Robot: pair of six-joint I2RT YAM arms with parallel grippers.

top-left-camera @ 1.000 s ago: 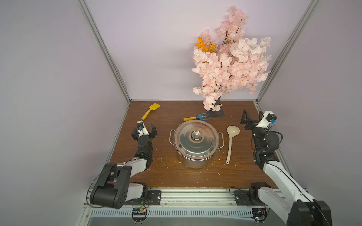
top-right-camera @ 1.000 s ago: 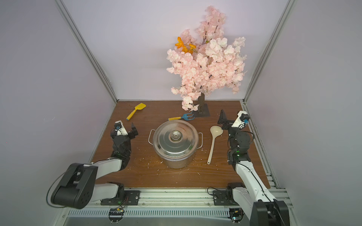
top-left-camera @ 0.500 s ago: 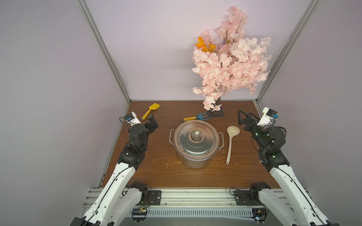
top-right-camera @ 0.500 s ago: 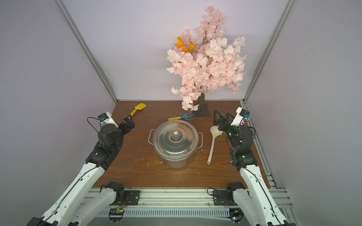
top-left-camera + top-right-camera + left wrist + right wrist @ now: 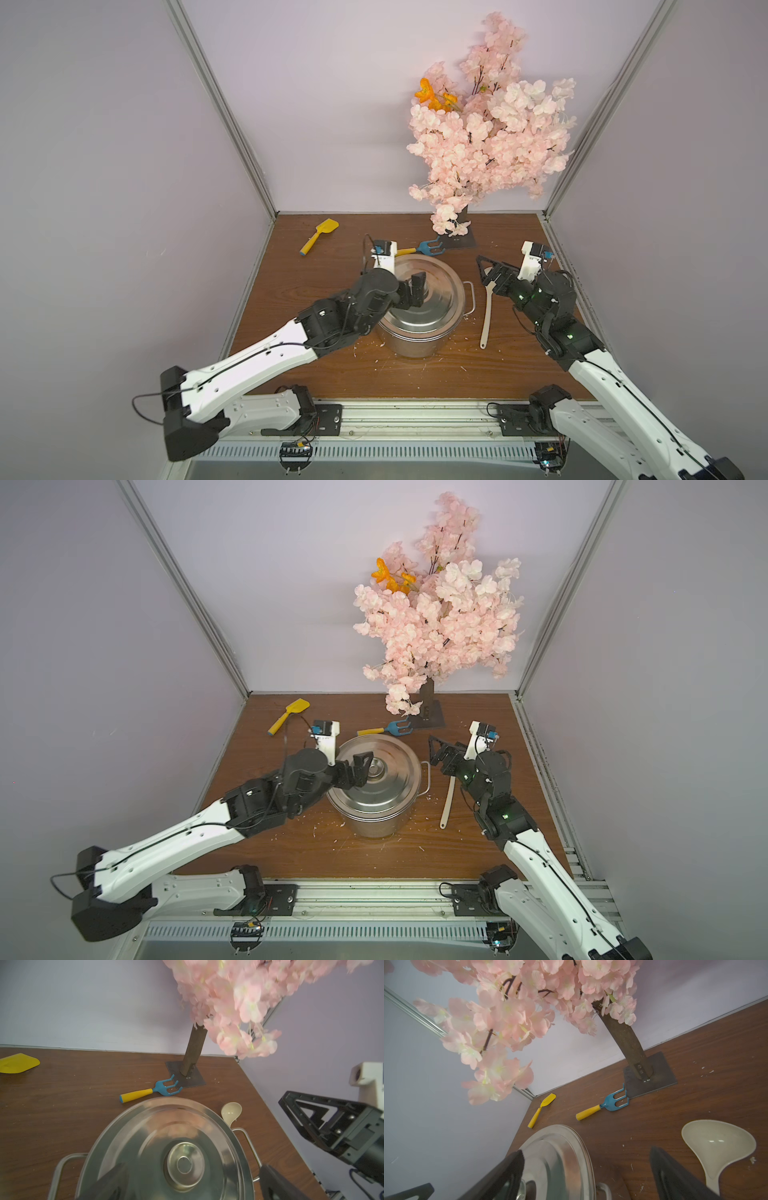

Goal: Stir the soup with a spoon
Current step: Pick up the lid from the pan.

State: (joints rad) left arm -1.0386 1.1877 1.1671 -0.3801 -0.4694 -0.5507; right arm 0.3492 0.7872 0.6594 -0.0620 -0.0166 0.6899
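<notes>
Nearest you, the steel pot [image 5: 415,343] stands mid-table with its lid [image 5: 442,299] on. Your left gripper [image 5: 415,287] hovers over the lid's knob [image 5: 184,1164], fingers spread wide and empty. Just right of the pot the spoon [image 5: 487,316] lies flat, handle toward you. Your right gripper [image 5: 489,272] hangs above its bowl, fingers wide, empty. The spoon looks light, stiff and smooth, so pinch the slim handle crosswise near its middle. Beyond lie a rake [image 5: 431,248] and a shovel [image 5: 318,237].
</notes>
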